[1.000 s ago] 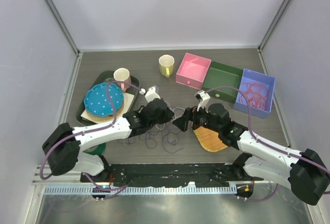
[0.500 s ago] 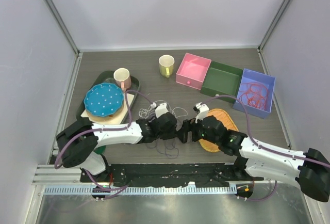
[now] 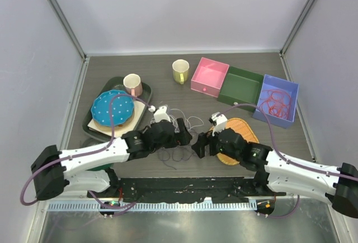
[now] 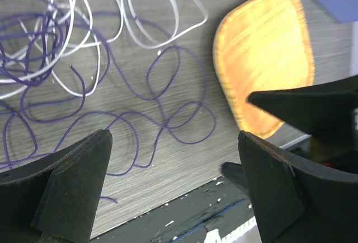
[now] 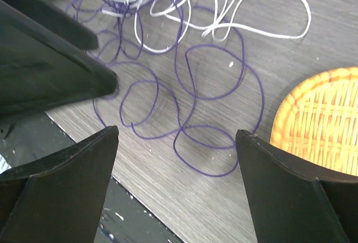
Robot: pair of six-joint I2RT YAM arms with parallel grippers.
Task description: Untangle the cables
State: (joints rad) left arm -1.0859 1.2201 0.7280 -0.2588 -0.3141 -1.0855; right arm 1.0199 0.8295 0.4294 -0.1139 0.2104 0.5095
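Top external view: both arms have shifted over the last second; left claw (image 3: 180,135) and right claw (image 3: 197,145) now face each other low over the tangle.
Meaning: likely lining up a grasp; nothing is separated yet.
Cables: purple cable (image 4: 190,141) and white cable (image 4: 146,46) lie tangled on the tabletop (image 4: 190,167), beside the wicker tray (image 4: 263,58).
Left claw: wide, empty, touching nothing.
Right claw: wide, empty, above purple loops.

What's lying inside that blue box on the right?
A loose coil of orange-red cable lies on the floor of the blue box. Nothing else shows; anything under the loops cannot be seen.
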